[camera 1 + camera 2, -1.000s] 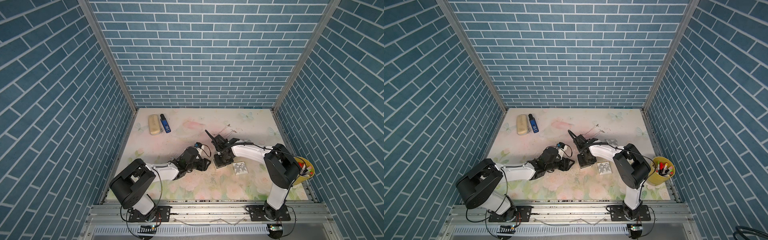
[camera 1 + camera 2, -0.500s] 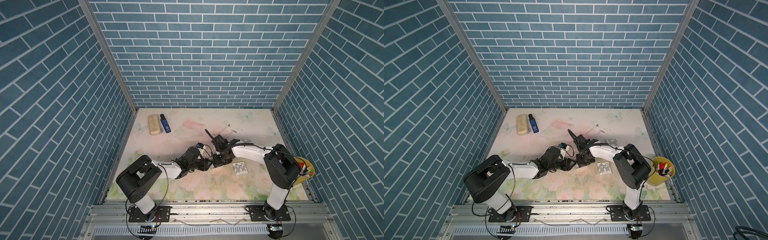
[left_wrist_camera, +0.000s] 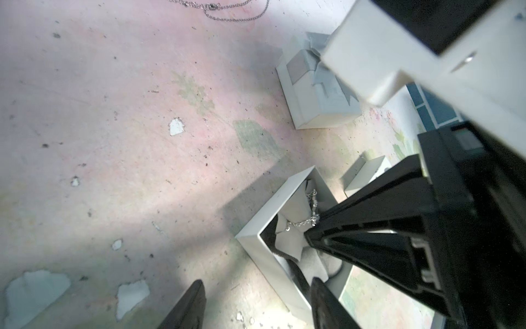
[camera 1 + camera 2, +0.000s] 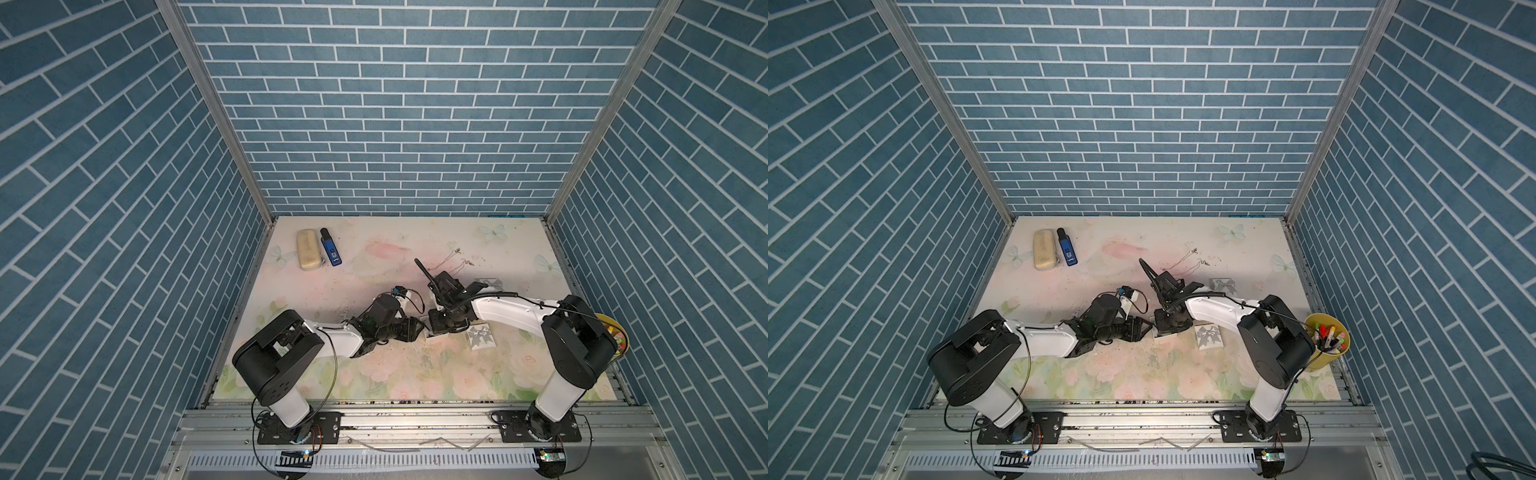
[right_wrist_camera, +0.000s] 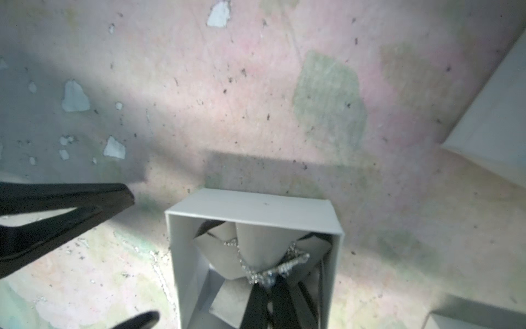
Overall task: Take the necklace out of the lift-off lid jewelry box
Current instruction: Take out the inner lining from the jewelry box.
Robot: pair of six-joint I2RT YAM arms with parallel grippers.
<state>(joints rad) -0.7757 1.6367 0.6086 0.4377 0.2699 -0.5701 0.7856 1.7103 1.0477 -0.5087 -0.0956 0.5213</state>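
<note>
The right gripper (image 5: 269, 286) reached into the open jewelry box (image 5: 250, 206), its jaws pinched together on the necklace (image 5: 242, 259), which lay draped inside. The left gripper (image 3: 257, 283) sat just beside the box, jaws partly apart, holding nothing.

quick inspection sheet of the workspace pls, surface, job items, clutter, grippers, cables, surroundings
surface: floral mat, worn, with chipped patches and dark specks
job's things: jewelry box open, lid lying beside it; necklace inside on the insert
clutter: tan case, blue stick, loose chains, second box with a bow, yellow cup of markers
grippers: right gripper down in the box, shut on necklace; left gripper open next to the box, contact unclear
cables: black cable running along the right arm
surroundings: blue brick-pattern walls; metal rail in front
</note>
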